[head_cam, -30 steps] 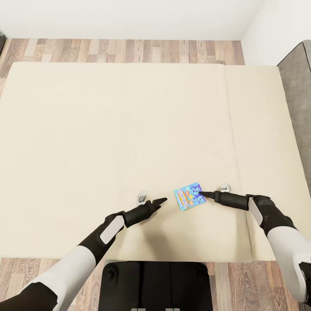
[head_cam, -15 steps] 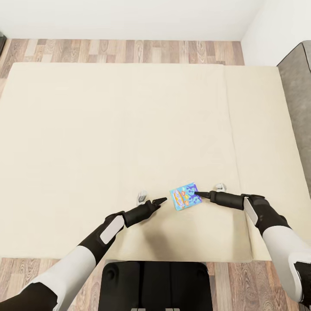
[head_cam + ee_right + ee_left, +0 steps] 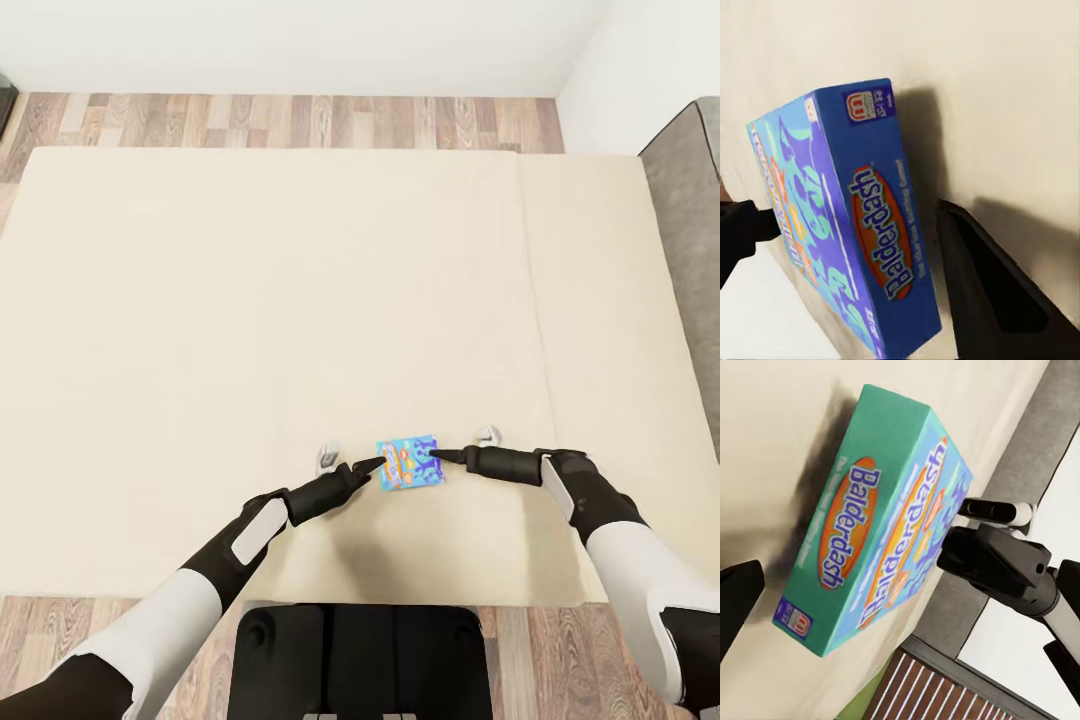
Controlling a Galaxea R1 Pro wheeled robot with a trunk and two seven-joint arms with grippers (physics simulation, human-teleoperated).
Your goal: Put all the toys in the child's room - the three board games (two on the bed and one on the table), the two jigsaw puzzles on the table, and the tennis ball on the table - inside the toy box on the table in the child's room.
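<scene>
One board game, a mostly blue "Balderdash" box (image 3: pixel 410 462), is held above the bed's beige mattress (image 3: pixel 300 300) near its front edge. My left gripper (image 3: pixel 349 461) is open, and its black fingers stand either side of the box's left edge. My right gripper (image 3: pixel 463 446) is closed on the box's right edge, holding it. The box sits between the two arms, held in the right gripper. The left wrist view shows the box (image 3: pixel 877 525) with the right gripper beyond it. The right wrist view shows the box's blue side (image 3: pixel 870 240) beside a dark finger (image 3: pixel 1005 300).
The grey headboard (image 3: pixel 690 210) runs along the bed's right side. Wood-plank floor (image 3: pixel 300 118) and a white wall lie beyond the far edge. My dark base (image 3: pixel 360 660) stands against the bed's near edge. Wide bare mattress stretches to the left and beyond the box.
My right gripper has moved left and carried the blue box above the mattress to between the left gripper's open fingers. The left arm has stayed put.
</scene>
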